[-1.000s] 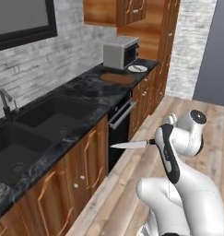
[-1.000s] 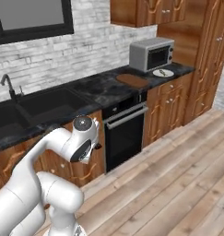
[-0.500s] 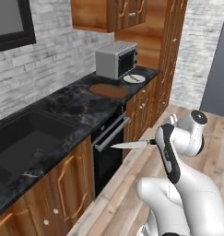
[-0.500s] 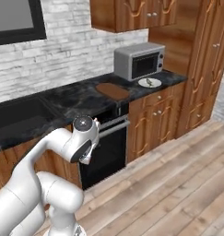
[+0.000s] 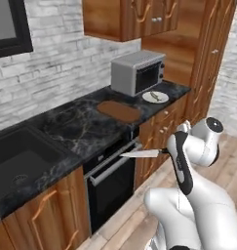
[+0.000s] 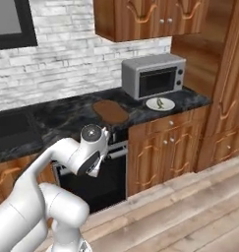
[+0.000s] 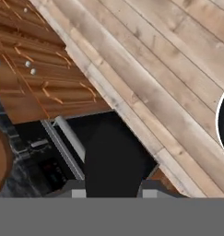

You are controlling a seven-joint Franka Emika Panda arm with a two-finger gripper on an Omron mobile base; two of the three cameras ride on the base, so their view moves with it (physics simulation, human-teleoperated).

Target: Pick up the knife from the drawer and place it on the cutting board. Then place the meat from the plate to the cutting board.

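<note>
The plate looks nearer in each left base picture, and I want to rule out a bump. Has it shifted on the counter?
No. The plate stays in front of the microwave, past the cutting board; the base moved.

A home kitchen: a dark marble counter (image 5: pixel 81 122) runs along a pale brick wall (image 5: pixel 66 58), with a sink (image 5: pixel 17 166), a built-in oven (image 5: pixel 112 185), a silver microwave (image 5: pixel 138 72), brown wooden cabinets (image 6: pixel 135 17) and a plank floor (image 6: pixel 190 211).
</note>
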